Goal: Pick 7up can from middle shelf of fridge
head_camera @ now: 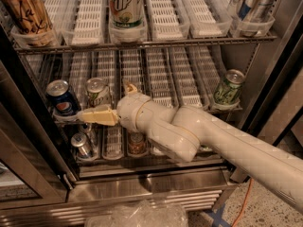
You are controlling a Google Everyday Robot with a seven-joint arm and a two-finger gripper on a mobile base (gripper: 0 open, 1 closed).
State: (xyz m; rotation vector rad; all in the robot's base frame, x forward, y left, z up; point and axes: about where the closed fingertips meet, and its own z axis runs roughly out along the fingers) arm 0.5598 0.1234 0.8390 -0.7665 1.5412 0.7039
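The 7up can (97,91), short and pale with a silver top, stands upright near the front left of the middle shelf (161,79), in the second lane of the fridge (270,93). My gripper (87,116) reaches in from the right on a cream arm. It points left at the shelf's front edge, just below and in front of the 7up can. It holds nothing that I can see. The can's lower part is hidden behind the gripper.
A Pepsi can (61,98) stands left of the 7up can and a darker green can (227,86) at the shelf's far right. A tall "UP" can (125,6) and a brown can (26,8) stand above. Cans (81,145) sit on the bottom shelf.
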